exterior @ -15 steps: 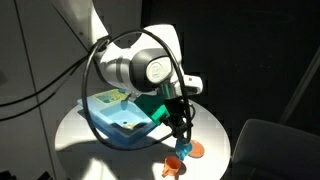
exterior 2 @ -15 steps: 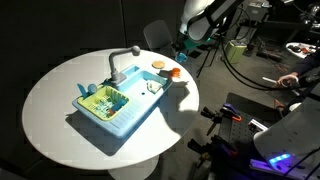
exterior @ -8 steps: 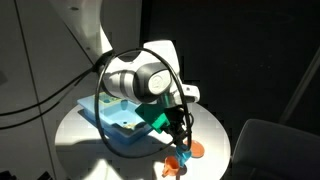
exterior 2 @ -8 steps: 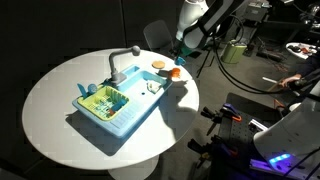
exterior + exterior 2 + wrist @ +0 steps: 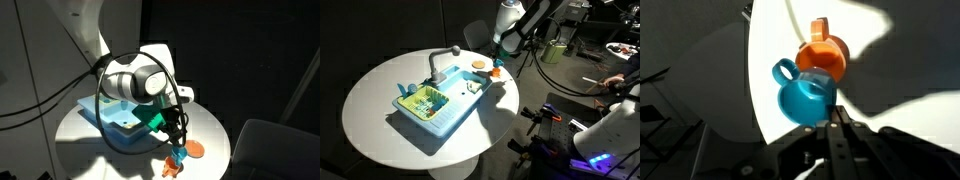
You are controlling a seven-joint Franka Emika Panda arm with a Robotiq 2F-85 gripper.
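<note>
Glossy plastic blue cup (image 5: pixel 805 97), orange cup (image 5: pixel 825 55) (same sheen) — smooth matt white table (image 5: pixel 910 70)

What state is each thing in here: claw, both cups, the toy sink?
claw: low, shut on the blue cup
blue cup: held in the claw, off the table, mouth up
orange cup: upright, right beside the blue cup
toy sink: flat on the table, untouched

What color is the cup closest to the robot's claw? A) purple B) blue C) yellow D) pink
B: in the wrist view the blue cup sits just ahead of the gripper, with the orange cup beyond it.
</note>
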